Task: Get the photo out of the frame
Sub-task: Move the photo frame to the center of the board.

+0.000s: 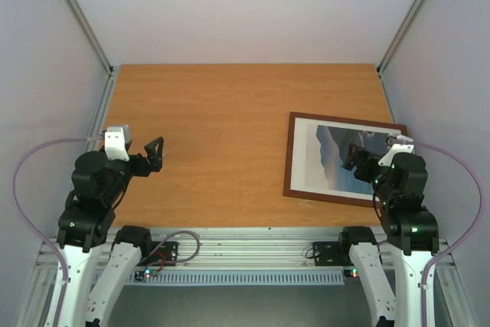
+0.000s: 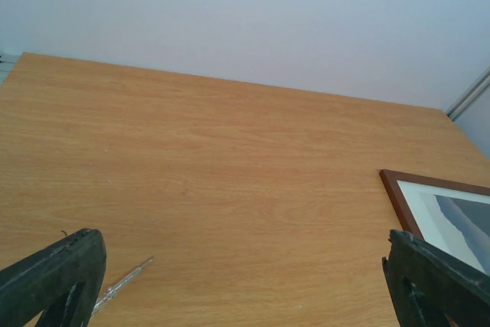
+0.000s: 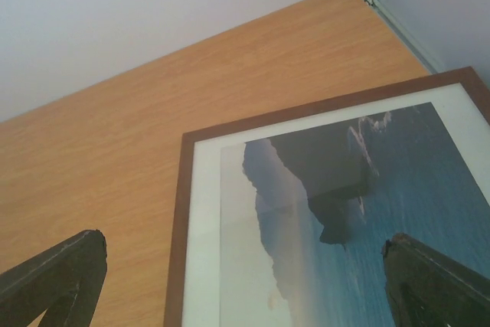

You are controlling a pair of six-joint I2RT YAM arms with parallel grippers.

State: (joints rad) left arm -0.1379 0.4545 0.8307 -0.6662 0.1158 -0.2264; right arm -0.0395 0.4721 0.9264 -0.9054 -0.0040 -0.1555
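Observation:
The reddish-brown frame (image 1: pixel 293 155) lies face up on the right of the table, and the blue-and-white mountain photo (image 1: pixel 331 160) sits inside it behind a cream mat. My right gripper (image 1: pixel 357 157) hovers open over the frame's right part; in the right wrist view its gripper (image 3: pixel 245 281) is above the photo (image 3: pixel 329 212) and the frame's edge (image 3: pixel 181 220). My left gripper (image 1: pixel 156 151) is open and empty over bare table at the left; in the left wrist view its gripper (image 2: pixel 243 281) sees the frame's corner (image 2: pixel 398 189) at the right.
The wooden table (image 1: pixel 222 112) is walled by pale panels on three sides. A thin silvery pin-like object (image 2: pixel 122 285) lies on the wood near my left gripper. The frame's right edge lies close to the table's right side.

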